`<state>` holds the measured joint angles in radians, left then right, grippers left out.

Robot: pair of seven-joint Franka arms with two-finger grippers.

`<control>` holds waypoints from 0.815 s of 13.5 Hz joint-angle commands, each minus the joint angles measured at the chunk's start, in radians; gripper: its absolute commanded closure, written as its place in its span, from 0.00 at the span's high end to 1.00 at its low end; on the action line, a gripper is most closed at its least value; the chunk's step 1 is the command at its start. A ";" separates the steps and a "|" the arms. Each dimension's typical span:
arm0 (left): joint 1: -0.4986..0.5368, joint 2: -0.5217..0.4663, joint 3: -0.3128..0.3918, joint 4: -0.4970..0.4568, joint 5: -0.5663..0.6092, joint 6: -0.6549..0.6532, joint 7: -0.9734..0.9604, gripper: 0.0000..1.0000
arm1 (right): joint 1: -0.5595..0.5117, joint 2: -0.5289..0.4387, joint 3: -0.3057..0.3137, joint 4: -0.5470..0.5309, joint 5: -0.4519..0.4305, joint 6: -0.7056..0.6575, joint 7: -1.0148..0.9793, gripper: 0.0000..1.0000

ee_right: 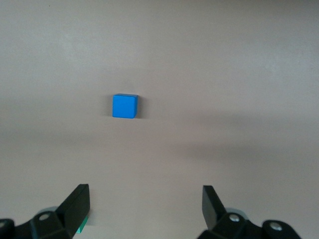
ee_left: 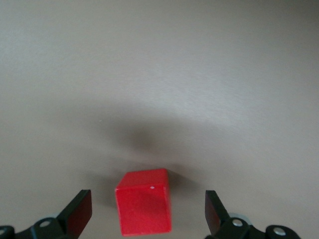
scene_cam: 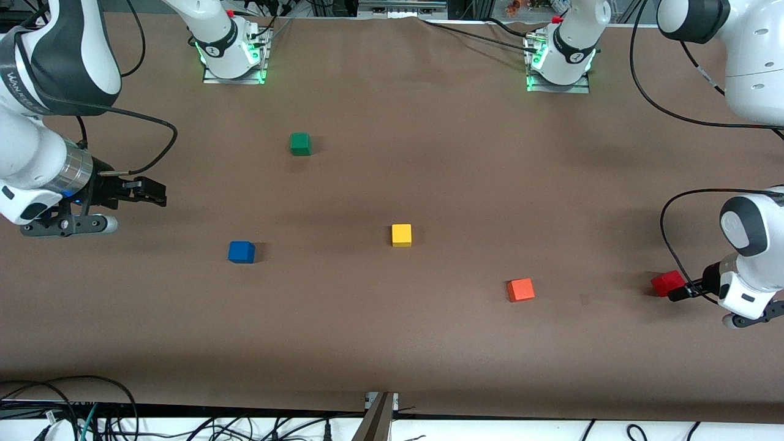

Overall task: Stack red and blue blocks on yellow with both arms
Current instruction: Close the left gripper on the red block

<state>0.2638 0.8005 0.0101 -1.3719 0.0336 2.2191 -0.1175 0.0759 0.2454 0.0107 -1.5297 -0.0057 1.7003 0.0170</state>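
The deep red cube [scene_cam: 666,283] lies on the table at the left arm's end. My left gripper [scene_cam: 678,293] is low beside it. In the left wrist view the red cube [ee_left: 143,208] sits between the wide-open fingers [ee_left: 79,211] without touching them; the left gripper [ee_left: 148,211] is open. The blue cube [scene_cam: 241,252] lies toward the right arm's end. My right gripper [scene_cam: 150,191] hovers open and empty above the table, short of the blue cube [ee_right: 124,106]; its gripper point [ee_right: 145,201] is over bare table. The yellow cube [scene_cam: 401,234] sits mid-table, alone.
An orange-red cube [scene_cam: 520,290] lies between the yellow and red cubes, nearer the front camera. A green cube [scene_cam: 300,144] lies nearer the robot bases; a sliver of it [ee_right: 82,226] shows by a right finger. The brown tabletop [scene_cam: 392,343] is bare elsewhere.
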 commanded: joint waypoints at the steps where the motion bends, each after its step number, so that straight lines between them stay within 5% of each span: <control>1: 0.002 0.022 -0.007 0.018 0.006 0.007 -0.073 1.00 | -0.002 0.005 0.002 0.013 -0.002 -0.010 0.000 1.00; 10: 0.017 0.029 -0.007 -0.062 0.009 0.063 -0.059 1.00 | 0.001 0.043 0.005 0.019 0.007 0.008 -0.077 1.00; 11: 0.015 0.028 -0.009 -0.067 0.015 0.062 -0.054 0.88 | 0.004 0.060 0.006 0.019 0.033 0.059 -0.072 1.00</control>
<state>0.2753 0.8389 0.0088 -1.4195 0.0336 2.2663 -0.1815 0.0769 0.2642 0.0121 -1.5300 0.0006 1.7133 -0.0385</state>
